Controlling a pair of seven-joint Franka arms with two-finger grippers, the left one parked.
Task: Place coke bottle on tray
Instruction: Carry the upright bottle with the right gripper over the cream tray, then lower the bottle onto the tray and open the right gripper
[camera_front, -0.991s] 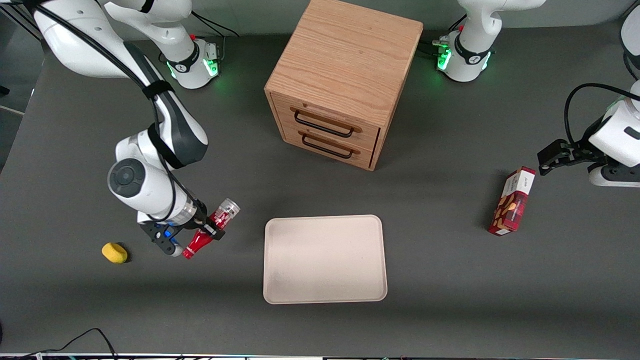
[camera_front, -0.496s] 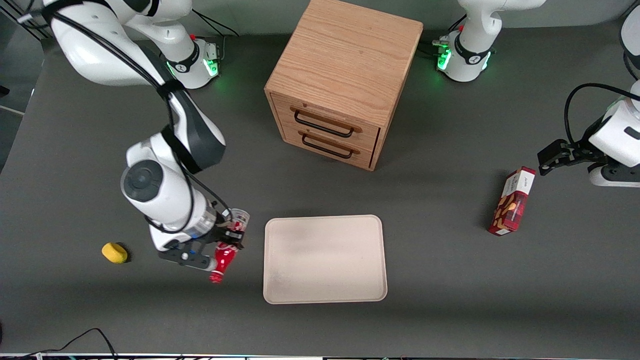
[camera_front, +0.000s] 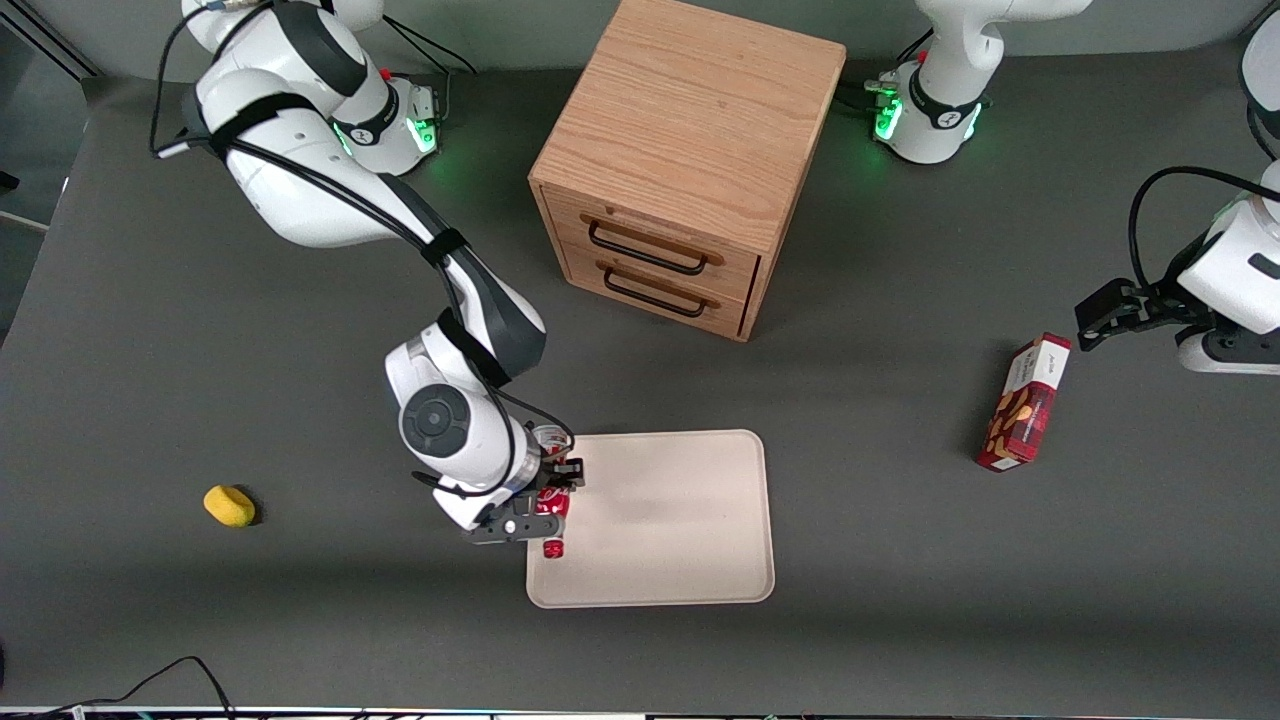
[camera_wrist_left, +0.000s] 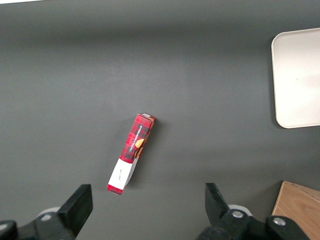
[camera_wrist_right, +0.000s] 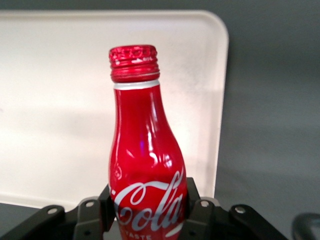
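Note:
My right gripper (camera_front: 548, 495) is shut on the coke bottle (camera_front: 550, 505), a slim red bottle with white script and a red cap. It holds the bottle over the edge of the beige tray (camera_front: 680, 520) at the working arm's end, cap pointing toward the front camera. In the right wrist view the bottle (camera_wrist_right: 145, 160) sits between the gripper (camera_wrist_right: 147, 210) fingers, with the tray (camera_wrist_right: 55, 100) under it. Whether the bottle touches the tray is not clear.
A wooden two-drawer cabinet (camera_front: 690, 160) stands farther from the front camera than the tray. A yellow lemon (camera_front: 229, 505) lies toward the working arm's end. A red snack box (camera_front: 1024, 403) lies toward the parked arm's end and also shows in the left wrist view (camera_wrist_left: 131, 152).
My gripper has carried the bottle sideways from near the yellow lemon to over the tray's edge. The bottle has turned, so its cap now points toward the front camera.

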